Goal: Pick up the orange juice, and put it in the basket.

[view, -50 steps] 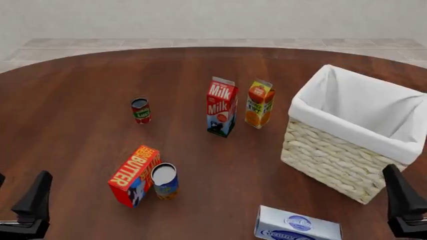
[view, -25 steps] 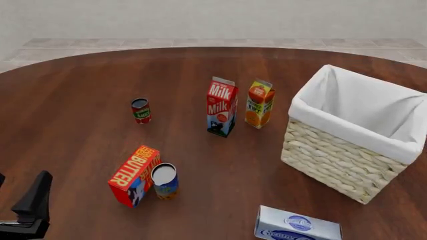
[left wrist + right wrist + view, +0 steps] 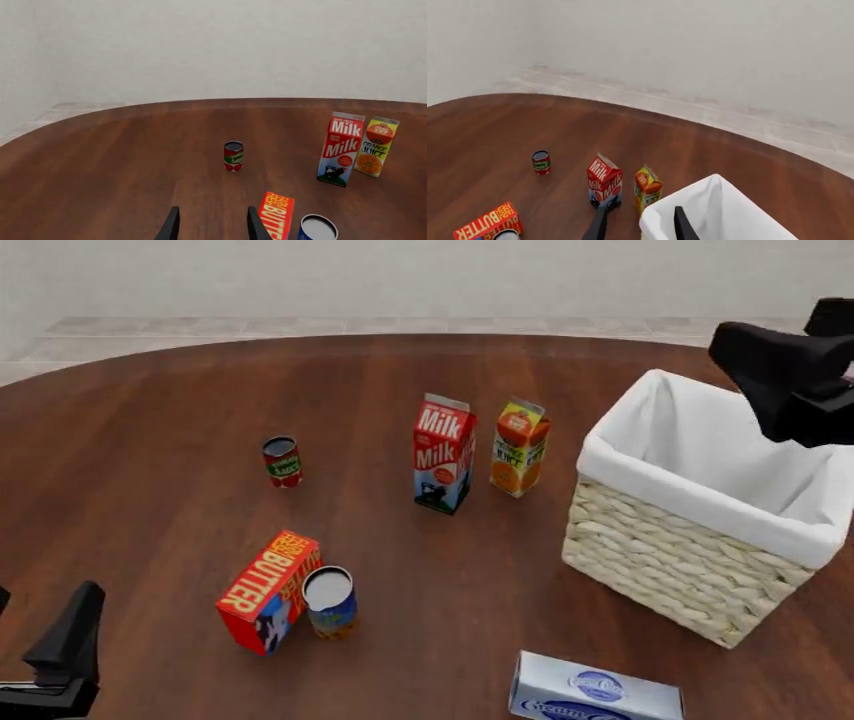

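The orange juice [image 3: 518, 448] stands upright mid-table, just right of the milk carton and left of the basket [image 3: 667, 560]; it also shows in the left wrist view [image 3: 375, 146] and the right wrist view [image 3: 648, 189]. The basket's white liner shows in the right wrist view [image 3: 714, 212]. My right gripper [image 3: 771, 372] hangs high over the basket's far right side, well away from the juice; its fingers [image 3: 599, 225] stand apart, open and empty. My left gripper [image 3: 67, 640] rests low at the near left edge, open [image 3: 212, 227] and empty.
A milk carton [image 3: 443, 452] stands close beside the juice. A small red can [image 3: 282, 460] stands to the left. A butter box [image 3: 267, 590] and an open-top can [image 3: 328, 602] sit near front left. A white-blue box [image 3: 594, 692] lies at the front.
My right gripper left the near right corner, went out of the front view, and now appears high at the upper right above the basket. The left gripper and the objects have not moved.
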Robot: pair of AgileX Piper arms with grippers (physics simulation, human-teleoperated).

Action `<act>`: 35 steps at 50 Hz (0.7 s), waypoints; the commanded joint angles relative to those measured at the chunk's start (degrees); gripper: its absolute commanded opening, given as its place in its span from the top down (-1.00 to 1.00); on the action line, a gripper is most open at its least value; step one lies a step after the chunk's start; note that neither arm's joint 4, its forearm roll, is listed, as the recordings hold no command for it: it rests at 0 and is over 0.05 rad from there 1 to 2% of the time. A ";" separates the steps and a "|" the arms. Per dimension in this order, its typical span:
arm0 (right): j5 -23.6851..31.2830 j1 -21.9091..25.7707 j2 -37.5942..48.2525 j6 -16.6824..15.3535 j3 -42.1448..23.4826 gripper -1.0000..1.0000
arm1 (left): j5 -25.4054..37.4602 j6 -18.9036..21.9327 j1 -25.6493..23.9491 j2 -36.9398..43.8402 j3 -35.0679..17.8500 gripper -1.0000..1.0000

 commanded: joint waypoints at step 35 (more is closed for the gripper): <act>35.87 -2.29 48.72 -18.76 -50.61 -1.00 | 0.00 0.00 0.00 0.00 0.00 -1.00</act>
